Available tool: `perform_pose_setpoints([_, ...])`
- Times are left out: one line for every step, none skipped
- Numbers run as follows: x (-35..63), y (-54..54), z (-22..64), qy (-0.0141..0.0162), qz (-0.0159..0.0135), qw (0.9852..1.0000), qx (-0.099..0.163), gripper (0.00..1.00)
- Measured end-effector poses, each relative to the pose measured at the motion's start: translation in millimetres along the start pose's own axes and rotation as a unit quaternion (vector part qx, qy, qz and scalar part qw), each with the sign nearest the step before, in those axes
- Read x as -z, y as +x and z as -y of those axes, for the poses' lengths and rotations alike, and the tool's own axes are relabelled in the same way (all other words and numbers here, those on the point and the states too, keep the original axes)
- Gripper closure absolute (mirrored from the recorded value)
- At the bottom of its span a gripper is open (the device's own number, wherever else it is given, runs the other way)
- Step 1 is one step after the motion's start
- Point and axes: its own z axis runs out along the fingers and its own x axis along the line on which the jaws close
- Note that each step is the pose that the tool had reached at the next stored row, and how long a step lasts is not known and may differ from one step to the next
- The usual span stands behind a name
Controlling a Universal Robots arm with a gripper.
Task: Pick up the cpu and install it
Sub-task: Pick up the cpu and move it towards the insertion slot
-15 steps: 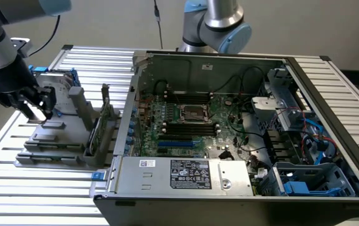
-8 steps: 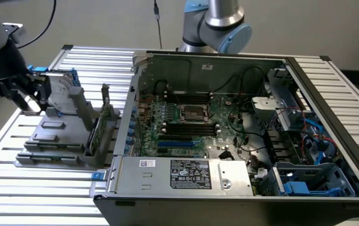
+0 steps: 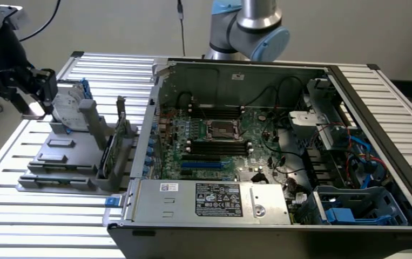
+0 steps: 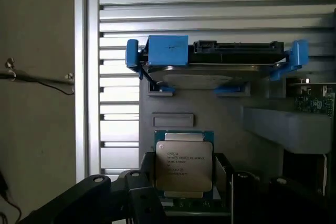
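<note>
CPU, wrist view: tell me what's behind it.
Behind the cpu: a grey holder, then a hard drive in blue brackets. The holder face directly behind the chip is covered.

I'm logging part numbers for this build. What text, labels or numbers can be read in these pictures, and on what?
cpu: several lines of dark print on its metal top, too small to read.
black label on the power supply: white marks and print, too blurred to read.
white sticker on the power supply: unreadable.
Nothing can be quoted with confidence.
</note>
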Motion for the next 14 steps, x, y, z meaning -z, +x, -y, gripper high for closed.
perform_pose_setpoints([4.6,-2.6,-0.5,0.0,-0.0002,1.0,0.0,0.45])
perform_pose_setpoints([9.1,-5.2,-0.9,0.0,-0.0004,1.0,0.0,0.45])
perform_pose_setpoints([13.8,-8.2,-1.4,0.0,-0.0006,1.0,0.0,0.45])
perform_pose_setpoints([18.4,-11.3,-1.9,0.0001,-0.0008,1.0,0.0,0.45])
perform_pose_setpoints([23.1,-14.4,-2.4,0.0001,-0.0012,1.0,0.0,0.45])
perform_pose_setpoints([27.6,-17.7,-2.9,0.0,-0.0015,1.0,0.0,0.45])
perform_pose_setpoints([32.1,-21.4,-3.4,0.0,-0.0018,1.0,0.0,0.45])
perform_pose_setpoints([36.7,-25.4,-3.9,0.0,-0.0025,1.0,0.0,0.45])
perform_pose_setpoints([41.4,-29.7,-4.4,0.0001,-0.0032,1.0,0.0,0.45])
perform_pose_setpoints([46.3,-34.5,-5.0,0.0001,-0.0038,1.0,0.0,0.45])
perform_pose_setpoints([50.9,-38.8,-5.5,0.0001,-0.0046,1.0,-0.001,0.45])
perform_pose_setpoints([55.6,-43.2,-6.0,0.0002,-0.0055,1.0,-0.001,0.45])
perform_pose_setpoints([59.9,-47.6,-6.5,0.0002,-0.0063,1.0,-0.001,0.45])
perform_pose_setpoints([64.0,-52.0,-6.9,0.0002,-0.0073,1.0,-0.001,0.45])
